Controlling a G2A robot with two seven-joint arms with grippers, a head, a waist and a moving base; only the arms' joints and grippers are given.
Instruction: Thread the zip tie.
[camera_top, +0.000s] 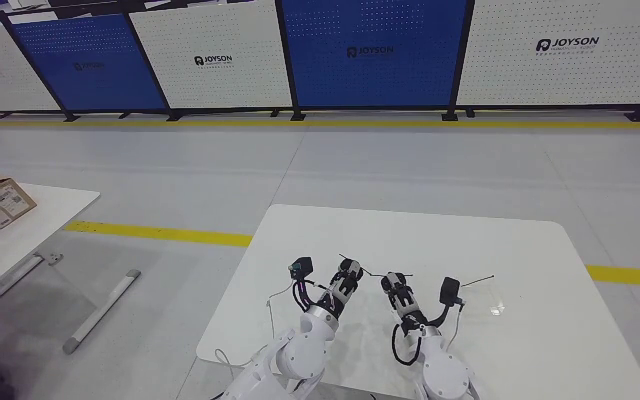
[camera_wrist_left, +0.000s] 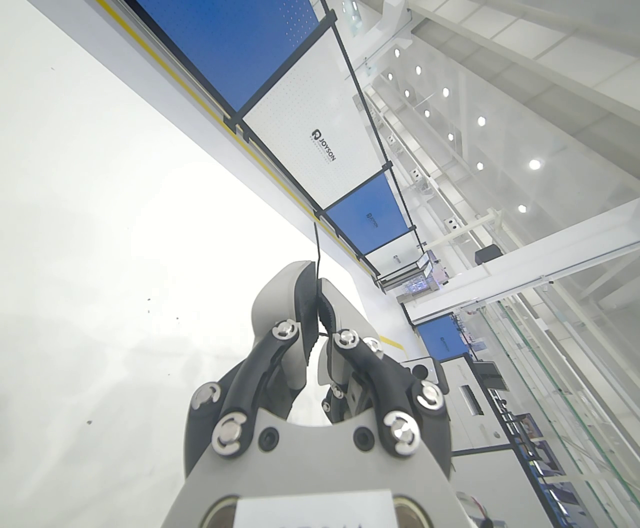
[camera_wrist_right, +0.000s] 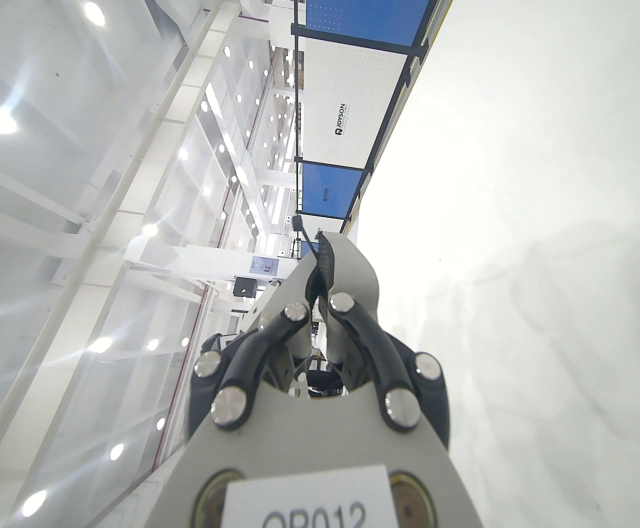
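Both hands raised over the flat white tabletop, alignment stage of threading. My left hand is closed, its two pads pinched on the thin black plastic zip tie. A short, narrow length, which I take for the plain tail, stands straight out past the fingertips. My right hand is likewise closed on a black strap. The small square locking head projects just beyond its fingertips, tilted off to one side.

In the top view the left hand and the right hand sit near each other above the near half of the tabletop. They are apart and not touching. I judge that both hold ends of one tie, though the span between them cannot be traced.

Step in hand: tail and head are each gripped and presented, but the tail has not yet entered the head. The task is therefore under way and unfinished.

Next move, as I judge it: bring the two tips together, turning one wrist so the tail points squarely at the slot in the head. Then feed it through. The tail is slender and free at its end, so it may flex or glance off the slot. A slow approach with little free length should help.
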